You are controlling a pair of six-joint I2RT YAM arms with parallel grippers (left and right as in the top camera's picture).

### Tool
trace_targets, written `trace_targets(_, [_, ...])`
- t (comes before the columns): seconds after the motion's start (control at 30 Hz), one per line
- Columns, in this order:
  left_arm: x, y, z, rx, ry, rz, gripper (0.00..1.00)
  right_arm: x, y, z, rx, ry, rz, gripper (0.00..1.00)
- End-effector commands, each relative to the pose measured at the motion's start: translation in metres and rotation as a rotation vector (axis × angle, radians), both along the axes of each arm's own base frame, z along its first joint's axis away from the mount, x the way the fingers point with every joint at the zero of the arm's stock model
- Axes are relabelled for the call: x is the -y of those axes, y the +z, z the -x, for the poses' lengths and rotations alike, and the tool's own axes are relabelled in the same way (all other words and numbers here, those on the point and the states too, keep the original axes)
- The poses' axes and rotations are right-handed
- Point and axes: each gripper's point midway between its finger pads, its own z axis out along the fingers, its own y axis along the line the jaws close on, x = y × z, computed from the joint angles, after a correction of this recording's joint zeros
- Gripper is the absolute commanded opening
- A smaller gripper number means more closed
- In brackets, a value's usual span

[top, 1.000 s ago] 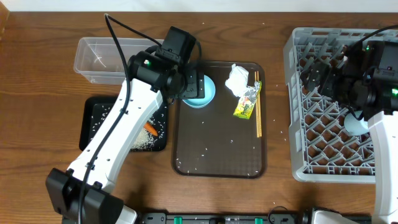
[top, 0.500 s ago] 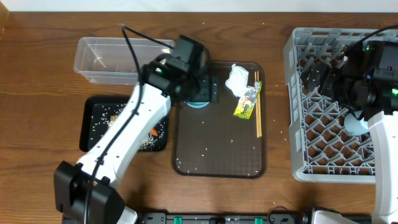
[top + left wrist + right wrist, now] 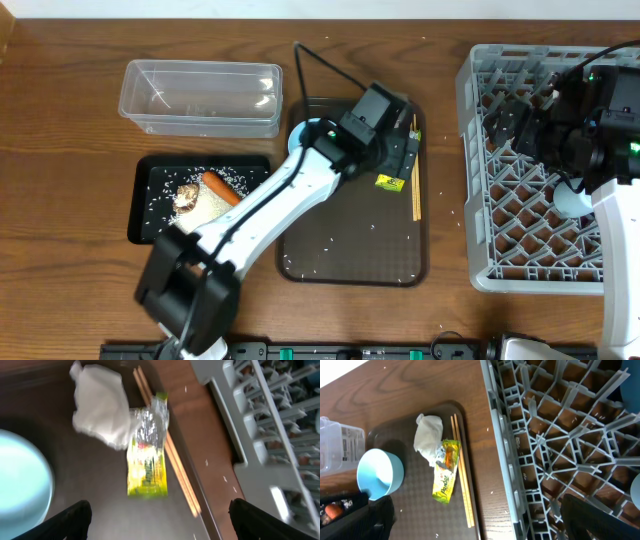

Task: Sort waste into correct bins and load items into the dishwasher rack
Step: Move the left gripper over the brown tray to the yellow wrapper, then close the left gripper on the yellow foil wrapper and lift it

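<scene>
Two grippers stand spread wide, and neither grasps anything. The left gripper (image 3: 161, 522) hovers above the brown serving tray (image 3: 350, 250), with its fingers (image 3: 70, 519) parted to the two lower corners of the wrist view. Below it lies the yellow-green snack wrapper (image 3: 147, 457). The crumpled white paper (image 3: 100, 405) touches the wrapper's upper end, and the pair of chopsticks (image 3: 175, 467) runs along the wrapper's side nearest the dishwasher rack (image 3: 480, 270). A light-blue cup (image 3: 377, 474) sits on the same tray, in the corner nearest the clear tub (image 3: 200, 95). The black tray (image 3: 150, 215) rests on the table (image 3: 60, 150) just beside the serving tray and holds white rice (image 3: 160, 190), a brown food lump (image 3: 187, 198) and the carrot (image 3: 218, 186). The right gripper (image 3: 477, 522) hangs over the rack.
</scene>
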Motion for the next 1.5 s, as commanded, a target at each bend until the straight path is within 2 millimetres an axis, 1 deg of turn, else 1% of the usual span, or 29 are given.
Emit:
trace_targets(0.0, [0.009, -0.013, -0.013, 0.061, -0.038, -0.025, 0.89, 0.000, 0.005, -0.002, 0.010, -0.007, 0.003, 0.99])
trace_targets(0.13, [0.021, -0.027, -0.026, 0.084, -0.038, -0.003, 0.89, 0.000, 0.005, -0.002, 0.010, -0.007, 0.003, 0.99])
trace_targets(0.3, [0.043, -0.050, -0.038, 0.128, -0.067, 0.019, 0.87, 0.000, 0.005, -0.002, 0.009, -0.007, 0.003, 0.99])
trace_targets(0.37, [0.046, -0.061, -0.039, 0.141, -0.101, -0.003, 0.87, 0.000, 0.005, -0.002, 0.010, -0.007, 0.003, 0.99])
trace_targets(0.47, [0.047, -0.077, -0.041, 0.128, -0.103, -0.016, 0.87, 0.000, 0.005, -0.002, 0.010, -0.007, 0.003, 0.99])
trace_targets(0.57, [0.050, -0.087, -0.043, 0.127, -0.104, -0.016, 0.87, 0.000, 0.005, -0.002, 0.010, -0.007, 0.003, 0.99])
trace_targets(0.67, [0.053, -0.090, -0.045, 0.144, -0.117, -0.015, 0.85, 0.000, 0.005, -0.002, 0.009, -0.007, 0.003, 0.99])
trace_targets(0.83, [0.055, -0.091, -0.048, 0.174, -0.142, -0.024, 0.70, 0.000, 0.005, -0.002, 0.010, -0.007, 0.003, 0.99])
trace_targets(0.9, [0.055, -0.092, -0.048, 0.172, -0.143, -0.025, 0.67, 0.000, 0.005, -0.002, 0.010, -0.007, 0.003, 0.99])
trace_targets(1.33, [0.058, -0.111, -0.044, 0.149, -0.154, -0.042, 0.66, 0.000, 0.005, -0.002, 0.010, -0.007, 0.003, 0.99])
trace_targets(1.4, [0.061, -0.108, -0.046, 0.163, -0.153, -0.031, 0.66, 0.000, 0.005, -0.002, 0.010, -0.007, 0.003, 0.99])
trace_targets(1.47, [0.065, -0.102, -0.051, 0.189, -0.151, -0.010, 0.63, 0.000, 0.005, -0.002, 0.010, -0.007, 0.003, 0.99])
